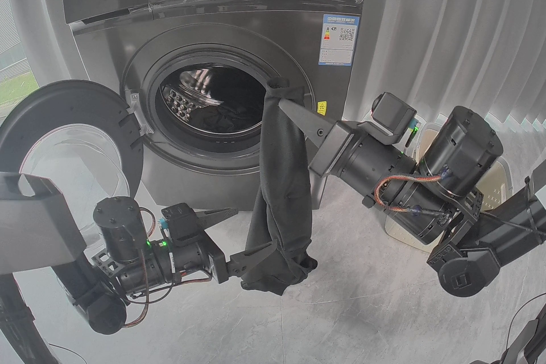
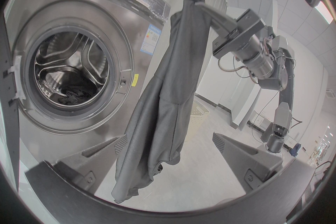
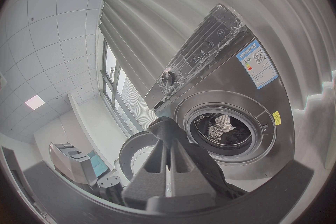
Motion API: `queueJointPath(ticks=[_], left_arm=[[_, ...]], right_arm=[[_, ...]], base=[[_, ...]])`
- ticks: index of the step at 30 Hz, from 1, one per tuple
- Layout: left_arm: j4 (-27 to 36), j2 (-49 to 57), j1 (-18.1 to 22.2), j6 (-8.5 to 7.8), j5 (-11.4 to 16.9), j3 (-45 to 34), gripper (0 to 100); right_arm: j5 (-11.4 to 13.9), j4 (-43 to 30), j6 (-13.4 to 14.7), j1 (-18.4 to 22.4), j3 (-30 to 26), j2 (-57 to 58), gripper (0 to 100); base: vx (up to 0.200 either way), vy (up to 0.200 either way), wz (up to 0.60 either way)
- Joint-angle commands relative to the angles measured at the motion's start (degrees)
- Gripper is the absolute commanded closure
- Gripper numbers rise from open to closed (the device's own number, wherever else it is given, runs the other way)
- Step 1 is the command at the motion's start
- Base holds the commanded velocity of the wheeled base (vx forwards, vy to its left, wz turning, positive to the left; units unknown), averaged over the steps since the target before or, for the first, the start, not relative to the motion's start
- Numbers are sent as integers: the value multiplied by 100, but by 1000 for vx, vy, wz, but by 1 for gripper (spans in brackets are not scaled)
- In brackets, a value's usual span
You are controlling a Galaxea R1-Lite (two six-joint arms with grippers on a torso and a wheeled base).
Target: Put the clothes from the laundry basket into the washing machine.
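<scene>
The right hand point(image 1: 280, 96) is shut tight on the top end of a long dark piece of clothing point(image 1: 281, 183). It holds that end up high, right in front of the round hole of the washing machine point(image 1: 227, 7), by the hole's right edge. I think it holds it so high to keep the cloth off the floor point(image 1: 352, 291) and let the top go in first. The right arm comes in from the right and slants up, with the hand pointing at the hole.

The cloth hangs straight down from there in a long bunch. Its bottom end is below the hole, near the floor but not on it. That part looks too low to go in by itself.

The left hand point(image 1: 253, 231) is down by that bottom end. Its two fingers are wide apart and the cloth hangs between them. The lower finger seems to touch the cloth, but the hand grips nothing. The left arm is low and points to the right. I think it is there to lift the hanging end.

The door point(image 1: 62, 115) is swung wide open to the left, so the way in is free. Some dark clothes point(image 1: 222, 118) lie in the drum. The laundry basket point(image 1: 496, 184) sits on the floor behind the right arm.
</scene>
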State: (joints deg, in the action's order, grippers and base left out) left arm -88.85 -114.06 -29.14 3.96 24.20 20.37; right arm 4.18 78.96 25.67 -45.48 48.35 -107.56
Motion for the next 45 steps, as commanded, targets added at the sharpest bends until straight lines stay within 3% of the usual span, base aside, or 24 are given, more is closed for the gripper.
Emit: queueJointPath(ticks=[1,21,22,29,31,39,45], left_arm=[[-10,-548,-22,8,32,318,0],[-19,-1998,-4,-9,41,2147,0],[-19,-1998,-4,-9,41,2147,100],[-36,-2042,31,-9,41,2173,100],[-45,-1927,66,-27,41,1980,100],[-36,-662,-22,-45,41,1109,100],[-19,331,-259,-36,41,494,100]], right_arm=[[4,14,-1,-13,-1,7,100],[-75,41,-1,-110,-10,51,100],[-75,41,-1,-110,-10,51,100],[-84,85,-1,31,-1,77,100],[-93,76,-10,259,17,68,100],[-75,58,-27,1085,-1,24,100],[-49,85,-19,1270,-247,-195,100]], base=[[0,0,0],[0,0,0],[0,0,0],[0,0,0],[0,0,0],[0,0,0],[0,0,0]])
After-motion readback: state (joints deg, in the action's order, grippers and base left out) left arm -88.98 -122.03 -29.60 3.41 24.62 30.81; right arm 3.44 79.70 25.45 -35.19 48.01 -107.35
